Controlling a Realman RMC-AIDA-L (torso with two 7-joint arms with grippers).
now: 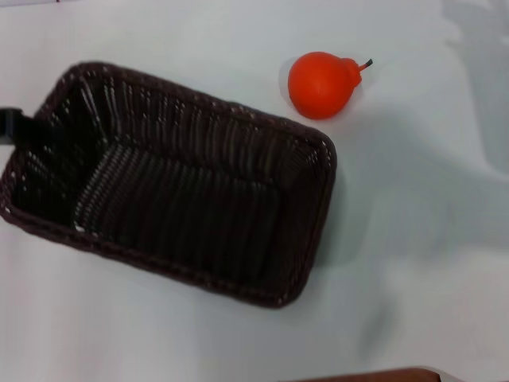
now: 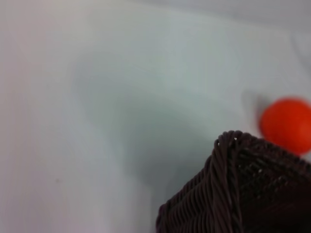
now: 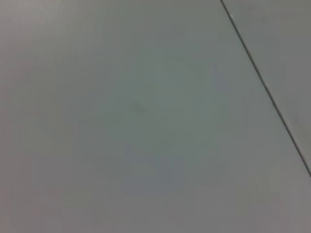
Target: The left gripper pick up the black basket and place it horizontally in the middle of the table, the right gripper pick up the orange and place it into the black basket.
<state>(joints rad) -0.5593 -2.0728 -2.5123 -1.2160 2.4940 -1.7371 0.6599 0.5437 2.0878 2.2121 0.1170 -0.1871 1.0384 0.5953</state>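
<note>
Pale table [image 1: 413, 239] bears the black basket [image 1: 171, 187], left claw [image 1: 16, 126] at its end, grip unclear.

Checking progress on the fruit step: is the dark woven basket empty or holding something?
Empty: the dark woven wicker basket shows only its bare bottom, and the glossy orange-red fruit lies outside on the pale table.

Woven wicker black basket [image 1: 171, 187]; smooth table [image 1: 429, 239].
</note>
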